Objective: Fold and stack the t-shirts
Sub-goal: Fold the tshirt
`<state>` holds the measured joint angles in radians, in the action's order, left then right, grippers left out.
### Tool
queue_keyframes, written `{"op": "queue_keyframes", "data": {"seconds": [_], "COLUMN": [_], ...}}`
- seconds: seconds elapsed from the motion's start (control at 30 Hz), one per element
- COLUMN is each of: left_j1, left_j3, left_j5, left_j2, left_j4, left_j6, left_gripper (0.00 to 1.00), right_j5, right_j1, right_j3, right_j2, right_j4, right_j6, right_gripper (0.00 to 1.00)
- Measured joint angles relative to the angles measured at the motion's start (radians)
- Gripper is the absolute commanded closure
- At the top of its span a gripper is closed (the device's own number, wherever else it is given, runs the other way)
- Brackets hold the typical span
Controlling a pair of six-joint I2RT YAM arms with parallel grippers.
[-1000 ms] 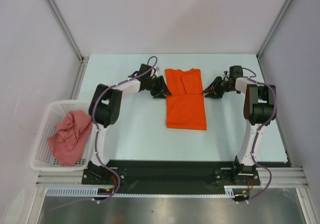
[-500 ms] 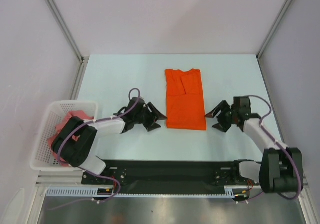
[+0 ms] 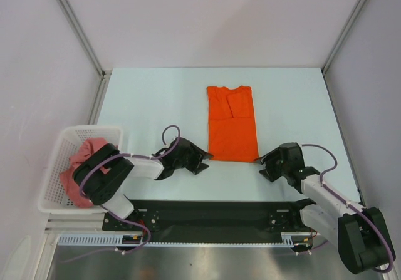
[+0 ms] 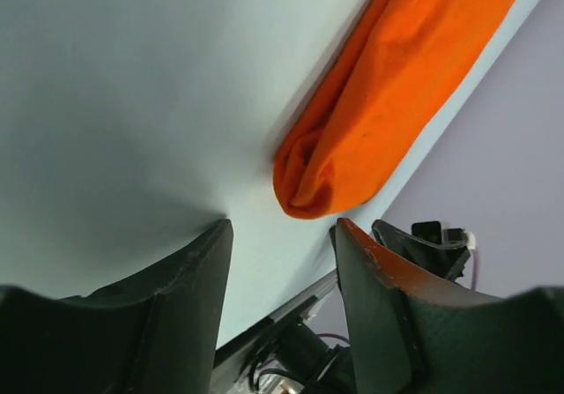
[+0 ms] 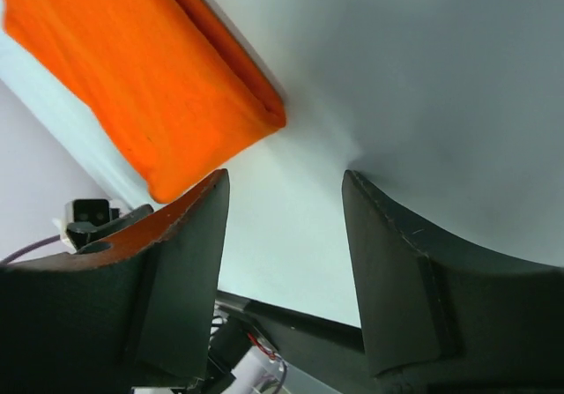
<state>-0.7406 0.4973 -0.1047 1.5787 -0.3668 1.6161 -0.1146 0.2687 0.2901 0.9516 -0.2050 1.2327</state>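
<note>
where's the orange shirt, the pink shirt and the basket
orange t-shirt (image 3: 232, 126), top view, middle of the folded cloth
pink t-shirt (image 3: 86, 148), top view, bunched upper part
basket (image 3: 88, 129), top view, far rim

From above I see a pale bluish-white table (image 3: 156, 98) filling the middle of my view. Plain white walls close it in: the back wall (image 3: 207, 23), the left wall (image 3: 31, 73) and the right wall (image 3: 379, 73). One slanted aluminium post (image 3: 75, 26) rises from the far left corner, and another post (image 3: 351, 26) from the far right. The light is soft and even. A brushed metal sheet (image 3: 207, 264) lies along the near edge.
</note>
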Motion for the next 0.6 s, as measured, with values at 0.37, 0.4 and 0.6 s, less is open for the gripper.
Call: {"op": "queue_keyframes", "data": {"seconds": [0.37,0.4,0.6], "left_j1": [-0.028,-0.028,-0.029], "left_j3": [0.008,0.01,0.023], "left_j5": [0.049,0.05,0.052], "left_j2": [0.023,0.028,0.064], "left_j4": [-0.019,-0.024,-0.046], "left_j6": [0.07,0.079,0.114], "left_gripper": [0.44,0.45,0.5], "right_j5": [0.034,0.039,0.064], "right_j1": [0.007,0.007,0.011], "right_j3": [-0.065,-0.066,-0.066], "right_j2": [0.071,0.081,0.094], "right_j4": [0.24,0.245,0.248], "right_j6": [0.129,0.138,0.176], "right_gripper": [0.52,0.53,0.56]}}
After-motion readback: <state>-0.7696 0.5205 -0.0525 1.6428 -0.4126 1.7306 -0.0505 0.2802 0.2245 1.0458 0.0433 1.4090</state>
